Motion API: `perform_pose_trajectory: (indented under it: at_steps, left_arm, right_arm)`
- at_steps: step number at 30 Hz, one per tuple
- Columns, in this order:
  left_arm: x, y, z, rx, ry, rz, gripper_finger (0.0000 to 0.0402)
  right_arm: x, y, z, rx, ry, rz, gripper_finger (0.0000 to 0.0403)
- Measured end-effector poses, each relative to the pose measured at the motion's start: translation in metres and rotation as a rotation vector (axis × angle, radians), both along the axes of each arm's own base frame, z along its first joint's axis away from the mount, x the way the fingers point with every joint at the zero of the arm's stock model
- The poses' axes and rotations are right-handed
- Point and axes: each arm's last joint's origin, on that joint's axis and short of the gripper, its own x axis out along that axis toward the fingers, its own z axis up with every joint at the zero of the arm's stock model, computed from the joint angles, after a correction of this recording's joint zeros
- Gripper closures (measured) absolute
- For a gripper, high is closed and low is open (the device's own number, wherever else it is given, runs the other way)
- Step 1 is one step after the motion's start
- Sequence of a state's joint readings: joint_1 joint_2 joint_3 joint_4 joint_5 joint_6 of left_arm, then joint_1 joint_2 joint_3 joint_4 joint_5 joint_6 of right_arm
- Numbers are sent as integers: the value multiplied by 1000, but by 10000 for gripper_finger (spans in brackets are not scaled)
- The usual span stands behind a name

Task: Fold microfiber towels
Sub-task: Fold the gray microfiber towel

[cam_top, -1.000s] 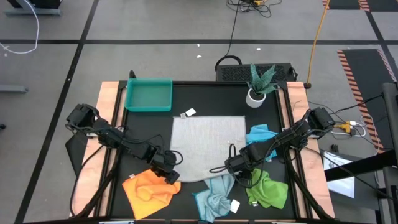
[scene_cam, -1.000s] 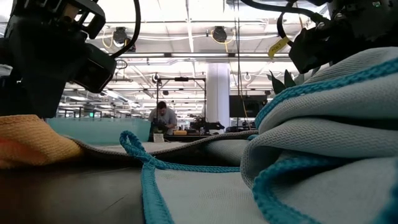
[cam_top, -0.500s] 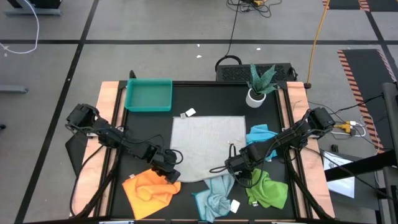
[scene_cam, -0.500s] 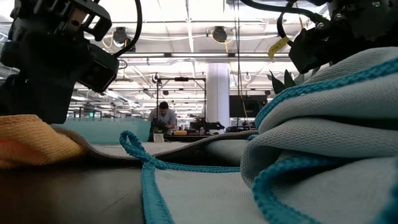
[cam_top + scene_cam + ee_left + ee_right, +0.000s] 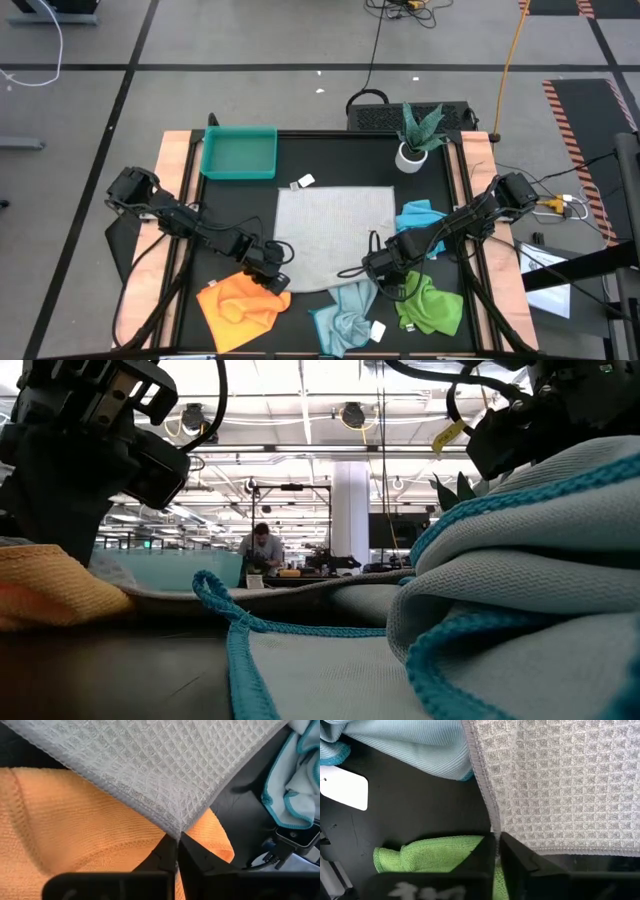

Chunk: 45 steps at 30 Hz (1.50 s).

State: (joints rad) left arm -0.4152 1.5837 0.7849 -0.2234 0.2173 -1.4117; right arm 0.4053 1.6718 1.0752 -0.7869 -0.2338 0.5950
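Both grippers have just snapped shut — the left gripper (image 5: 176, 839) and right gripper (image 5: 496, 839) each pinching a near corner of the flat white-grey waffle-weave towel (image 5: 335, 238) spread between them — so folding can start.

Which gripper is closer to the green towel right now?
Right. The right gripper pinches the grey towel corner right beside the green towel; the left gripper holds the opposite near corner, across the table by the orange towel.
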Motion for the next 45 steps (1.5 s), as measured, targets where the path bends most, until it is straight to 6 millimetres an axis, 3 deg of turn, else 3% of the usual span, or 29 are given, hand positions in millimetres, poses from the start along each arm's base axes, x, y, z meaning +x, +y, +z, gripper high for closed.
perform_pose_trajectory:
  at_steps: [7,12,20,27,36,45]
  left_arm:
    - [7,0,9,16,-60,24,398]
    - [14,10,25,69,-92,57,399]
    - [0,40,58,221,29,109,400]
    - [-17,77,88,379,-44,264,401]
    - [-17,127,90,483,-23,320,401]
    - [-18,158,88,514,4,336,401]
  right_arm:
    - [-2,-2,4,-22,-11,-2,401]
    - [-9,-10,25,-31,-52,-58,402]
    - [-24,-44,60,-116,-149,-136,402]
    - [-15,-80,58,-185,-171,-91,402]
    - [-14,-126,58,-305,-164,-96,403]
    - [-18,-160,58,-408,-141,-101,403]
